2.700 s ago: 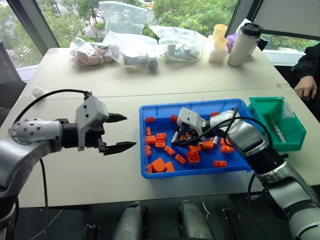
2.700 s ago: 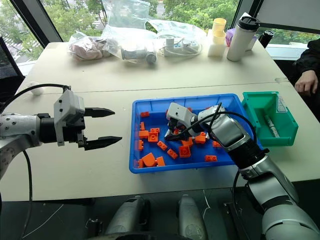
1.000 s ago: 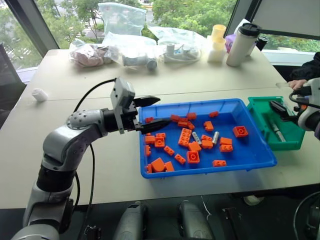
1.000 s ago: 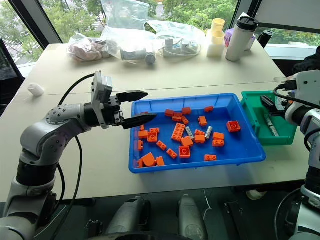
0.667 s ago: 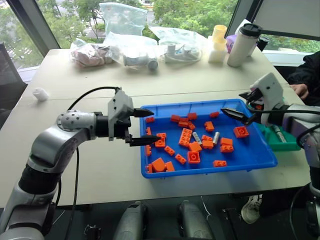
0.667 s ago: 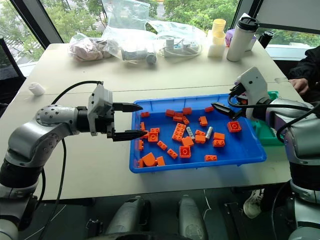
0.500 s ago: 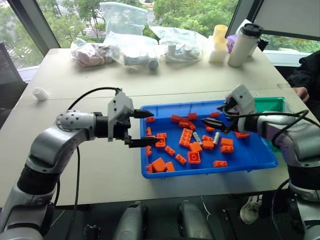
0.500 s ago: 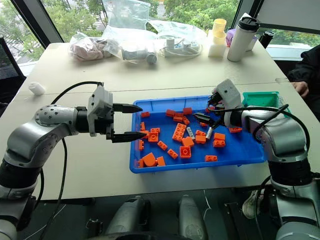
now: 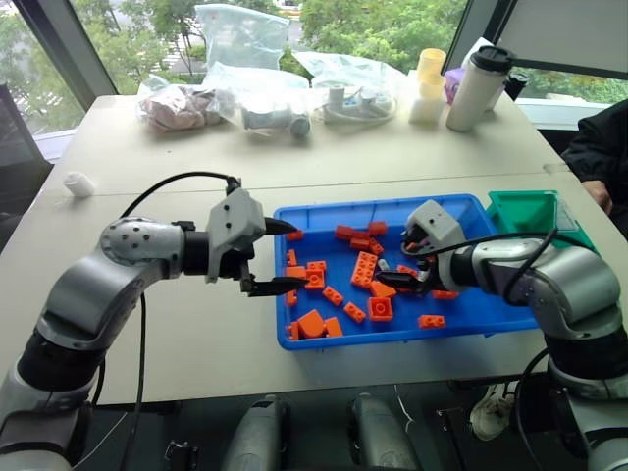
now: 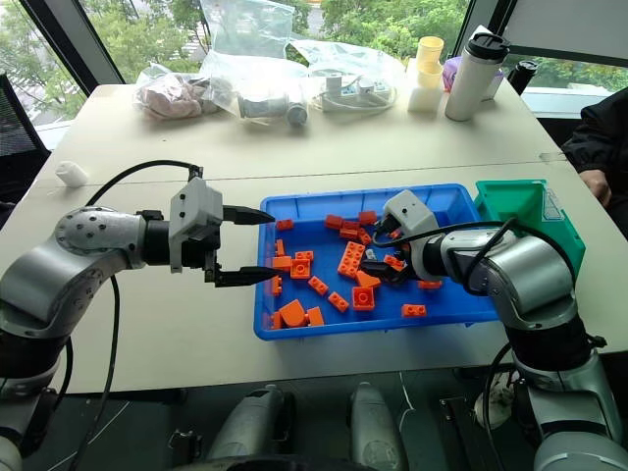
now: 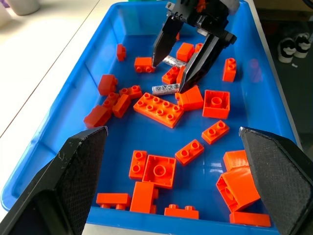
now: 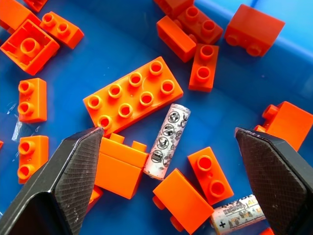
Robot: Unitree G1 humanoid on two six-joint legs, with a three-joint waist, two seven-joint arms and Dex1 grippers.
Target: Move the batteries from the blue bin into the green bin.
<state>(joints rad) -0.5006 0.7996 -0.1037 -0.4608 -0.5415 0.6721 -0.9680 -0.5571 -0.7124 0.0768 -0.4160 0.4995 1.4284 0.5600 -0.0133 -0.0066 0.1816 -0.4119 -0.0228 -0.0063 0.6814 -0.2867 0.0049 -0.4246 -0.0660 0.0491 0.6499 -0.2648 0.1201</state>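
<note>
Since a second ago we have swung our right gripper (image 9: 404,278) away from the green bin (image 9: 538,216) and across the blue bin (image 9: 471,322), while our left gripper (image 9: 278,257) has drawn back a little toward the tray's near-left rim. The right gripper's jaws are spread wide and empty, straddling a silver battery (image 12: 166,141) that lies flat on the blue floor between a long eight-stud orange brick (image 12: 133,95) and a smaller orange brick (image 12: 211,175). A second battery (image 12: 237,212) lies just beyond it, beside loose bricks. Our left gripper hovers at the tray's left edge, fingers apart and holding nothing, pointing across the bin toward the right gripper. Orange bricks (image 9: 324,294) are scattered over the whole tray. The green bin stands just beside the blue bin's far-right corner, touching or nearly touching it. Farther back on the beige table (image 9: 147,157) we see clear plastic bags (image 9: 257,83), a yellow-and-white container (image 9: 428,86) and a white tumbler with a dark lid (image 9: 478,86). A person's dark sleeve (image 9: 601,147) shows at the right edge.
</note>
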